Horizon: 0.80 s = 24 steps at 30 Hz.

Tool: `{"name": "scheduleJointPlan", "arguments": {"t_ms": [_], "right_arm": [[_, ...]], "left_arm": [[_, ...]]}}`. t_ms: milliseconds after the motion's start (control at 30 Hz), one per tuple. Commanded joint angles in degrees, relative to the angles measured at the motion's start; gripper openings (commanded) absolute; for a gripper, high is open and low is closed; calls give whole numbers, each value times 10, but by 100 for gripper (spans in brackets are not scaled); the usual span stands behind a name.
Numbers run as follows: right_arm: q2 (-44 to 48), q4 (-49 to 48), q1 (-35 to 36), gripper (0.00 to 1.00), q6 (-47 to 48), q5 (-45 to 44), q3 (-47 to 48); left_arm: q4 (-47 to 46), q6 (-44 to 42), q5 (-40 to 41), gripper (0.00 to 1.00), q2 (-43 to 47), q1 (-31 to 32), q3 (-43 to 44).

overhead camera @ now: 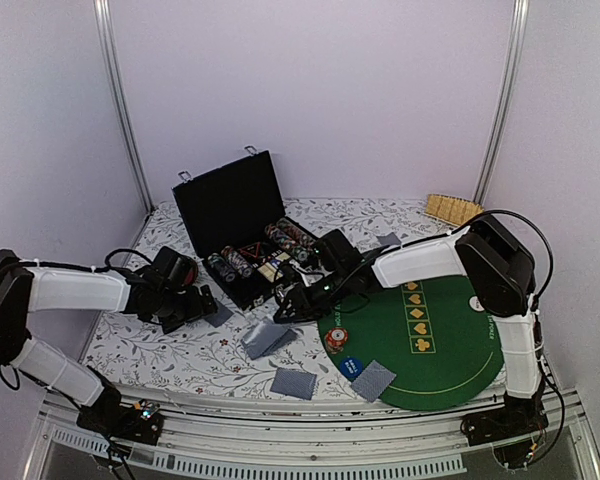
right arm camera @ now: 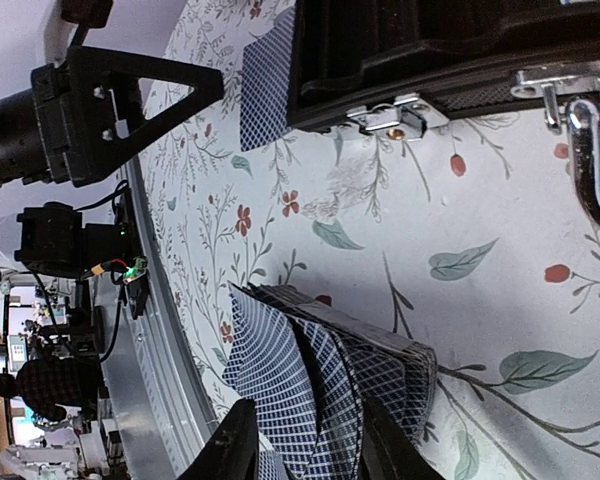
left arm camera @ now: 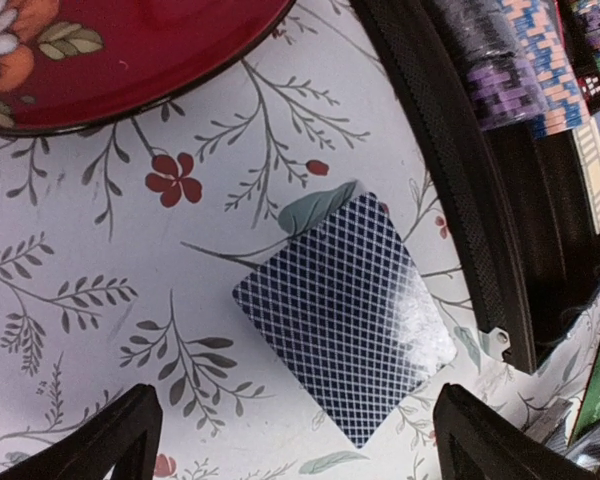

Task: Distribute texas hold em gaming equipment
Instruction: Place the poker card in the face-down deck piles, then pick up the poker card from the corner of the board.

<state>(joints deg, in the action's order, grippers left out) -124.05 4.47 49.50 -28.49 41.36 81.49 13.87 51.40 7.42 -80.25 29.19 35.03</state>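
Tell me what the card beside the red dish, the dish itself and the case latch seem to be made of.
Card: coated paper or plastic; glare patch on its lattice back. Red dish: glazed ceramic or lacquered plastic, smooth sheen, painted flowers. Case latch: polished metal, mirror-bright reflections.

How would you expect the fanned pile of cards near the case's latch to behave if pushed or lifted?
The fanned pile of cards is already splayed, so a push would probably spread it further rather than shift it whole. The cards look thin and the upper ones are tilted up off the pile, so they are likely slippery but easier to get under.
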Motion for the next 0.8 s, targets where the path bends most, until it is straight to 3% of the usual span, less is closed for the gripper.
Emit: {"name": "scheduleJointPlan", "arguments": {"t_ms": [0, 167, 333, 467, 633, 767], "right_arm": [[29, 47, 7, 38, 21, -60, 19], [43, 89, 9, 44, 40, -79, 28], [91, 133, 9, 53, 73, -154, 29], [150, 160, 10, 61, 133, -192, 23], [234, 187, -8, 70, 186, -203, 7], [287, 197, -52, 72, 194, -200, -32]], "left_arm": [[-16, 4, 9, 97, 18, 8, 4], [0, -44, 46, 96, 59, 32, 13], [23, -109, 77, 95, 111, 77, 32], [17, -208, 80, 92, 169, 162, 45], [-10, -355, -43, 87, 218, 291, 53], [-14, -460, -101, 92, 196, 383, 59]]}}
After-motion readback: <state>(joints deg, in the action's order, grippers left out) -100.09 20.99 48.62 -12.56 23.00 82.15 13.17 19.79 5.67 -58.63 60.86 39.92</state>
